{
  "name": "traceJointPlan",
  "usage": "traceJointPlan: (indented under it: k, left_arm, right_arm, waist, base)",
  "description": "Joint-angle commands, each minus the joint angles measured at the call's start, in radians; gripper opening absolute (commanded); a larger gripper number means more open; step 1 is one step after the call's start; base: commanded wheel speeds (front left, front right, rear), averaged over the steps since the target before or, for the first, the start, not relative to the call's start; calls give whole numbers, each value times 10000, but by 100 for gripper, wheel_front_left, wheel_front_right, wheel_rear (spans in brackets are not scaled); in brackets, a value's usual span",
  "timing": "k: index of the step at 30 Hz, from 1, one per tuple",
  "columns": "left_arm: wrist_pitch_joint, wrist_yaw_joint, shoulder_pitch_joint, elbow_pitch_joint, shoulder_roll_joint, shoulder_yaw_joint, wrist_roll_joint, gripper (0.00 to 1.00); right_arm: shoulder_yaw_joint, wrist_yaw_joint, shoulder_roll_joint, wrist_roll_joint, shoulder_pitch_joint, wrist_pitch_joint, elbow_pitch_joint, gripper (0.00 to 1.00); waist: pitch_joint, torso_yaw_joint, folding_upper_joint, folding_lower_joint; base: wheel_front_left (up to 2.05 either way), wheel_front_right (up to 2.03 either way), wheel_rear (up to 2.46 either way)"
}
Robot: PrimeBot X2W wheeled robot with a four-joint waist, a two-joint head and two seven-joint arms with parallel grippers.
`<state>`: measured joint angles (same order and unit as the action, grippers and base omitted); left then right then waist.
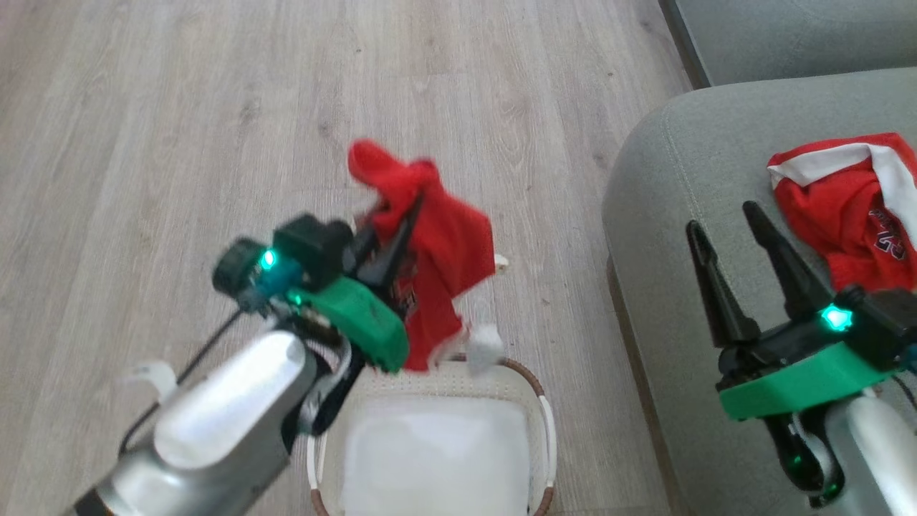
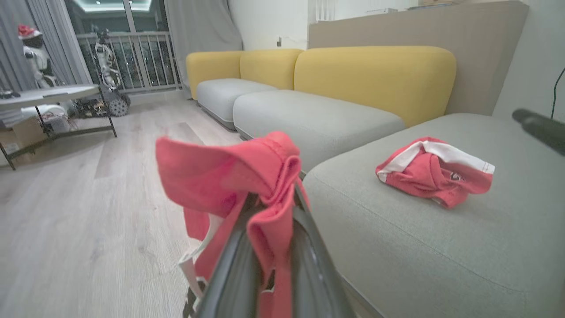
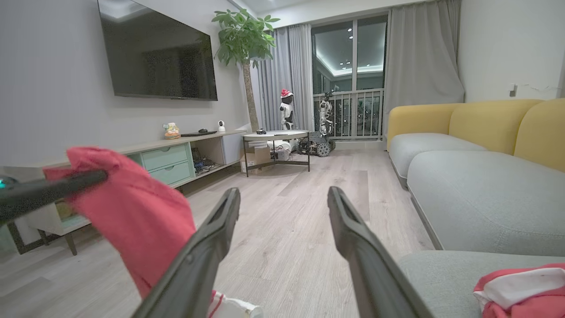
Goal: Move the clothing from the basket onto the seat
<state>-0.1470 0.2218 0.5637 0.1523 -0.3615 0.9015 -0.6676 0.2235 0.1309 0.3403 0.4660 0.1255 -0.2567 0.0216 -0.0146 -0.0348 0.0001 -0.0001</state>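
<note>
The left gripper (image 1: pixel 412 211) pinches the red jersey (image 1: pixel 448 251) by its bunched fold, a sound hold for limp, probably light cloth dangling above the basket (image 1: pixel 548 430), left of the seat (image 1: pixel 666 215). The right gripper (image 1: pixel 720 216) gapes empty.

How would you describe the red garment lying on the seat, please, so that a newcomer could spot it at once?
Find the grey-green seat right of the basket. On it, just beyond the open right hand, lies a crumpled red garment. Unlike the other red garment, hanging from the shut left hand above the basket, it shows a broad white stripe.
</note>
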Motion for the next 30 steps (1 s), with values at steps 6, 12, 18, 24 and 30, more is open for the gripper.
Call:
traceJointPlan:
  k: [6,12,18,24,30]
  left_arm:
    - [207,31,1463,-698,-192,-661,105,0]
    - [190,-67,1847,-553,160,-571,130,0]
    - [206,-230,2077,-395,392,-406,143,0]
    - [239,-360,2164,-420,575,-265,92,0]
    - [333,-466,2282,-562,790,-61,87,0]
  right_arm:
    - [429,-2,-11,46,37,-51,213,100]
    - [969,-2,37,155,-21,-51,159,100]
    - [2278,-2,191,411,105,-51,-154,100]
    - [3566,-2,160,693,472,-51,-822,100]
    - [4587,-2,-127,732,1447,-51,-1792,100]
  waist:
    - [-19,-122,-1,1]
    - [-18,-192,-1,1]
    - [-94,-152,-1,1]
    - [-142,-8,-1,1]
    - [-118,106,-1,1]
  base:
    - [0,0,0]
    - [0,0,0]
    - [0,0,0]
    - [0,0,0]
    - [0,0,0]
